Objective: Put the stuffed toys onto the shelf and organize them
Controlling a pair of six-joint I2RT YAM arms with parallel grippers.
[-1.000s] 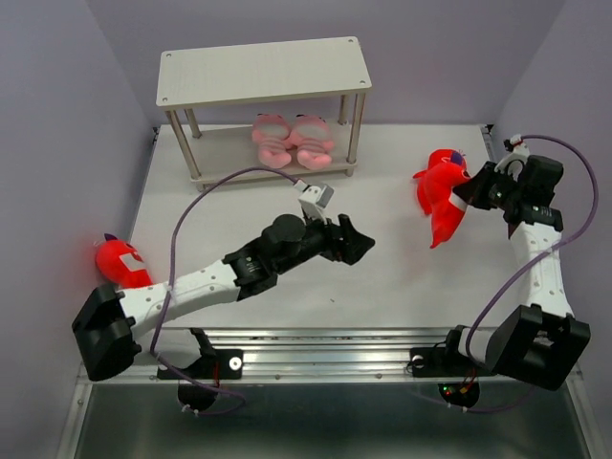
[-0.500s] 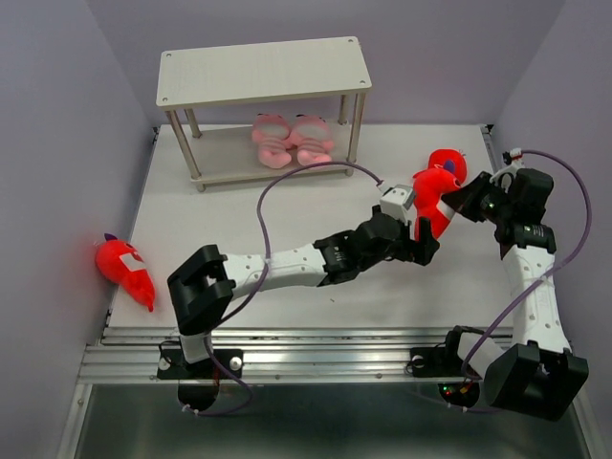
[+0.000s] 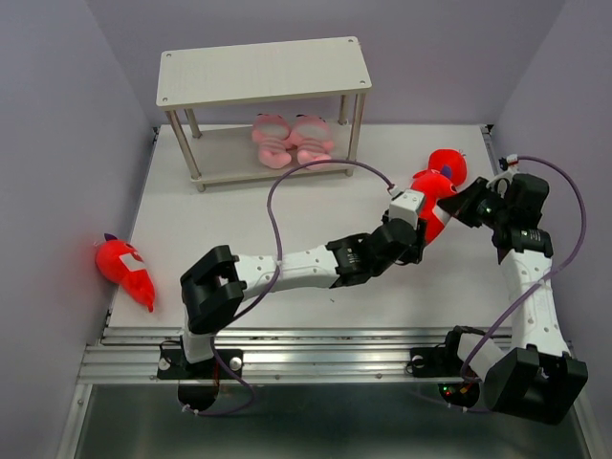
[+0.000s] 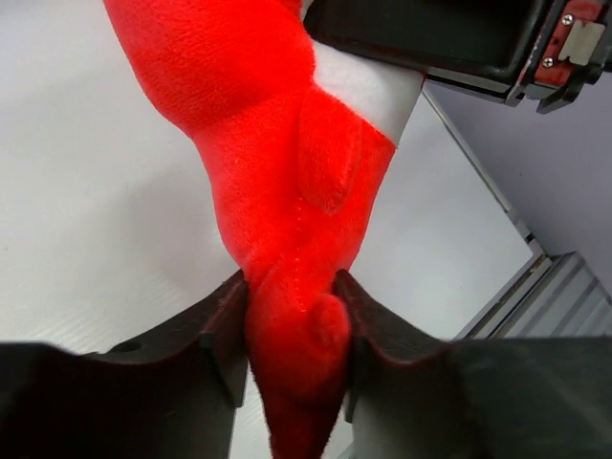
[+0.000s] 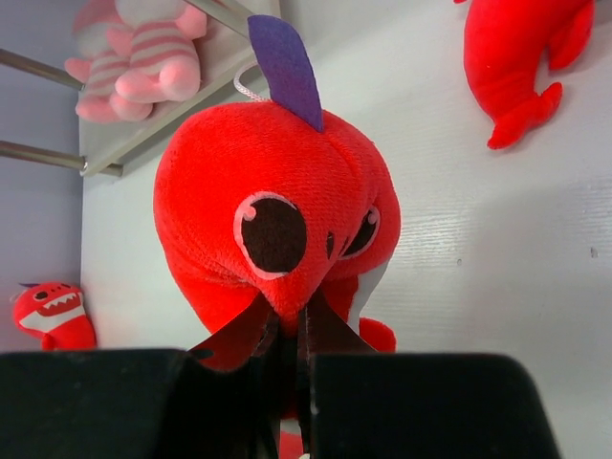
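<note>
Handover in hand: left gripper (image 4: 292, 332) pinches the red shark (image 4: 268, 115) by its tail, right gripper (image 5: 285, 327) pinches its snout; next, apparently, one must release before carriage to the shelf (image 3: 263, 72).

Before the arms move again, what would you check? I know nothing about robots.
1. Left gripper shut on the held shark's tail: ok.
2. Right gripper pinching that shark's snout: ok, though it is a thin pinch.
3. Only one arm holding the toy: not ok. Both seem to clamp it, so one should probably let go.
4. Room on the shelf's top board: ok, nothing lies on it.
5. Pink toys on the lower board: ok.
6. All sharks off the table: not ok. The second shark lies by the grippers and the third shark lies at the left edge.
</note>
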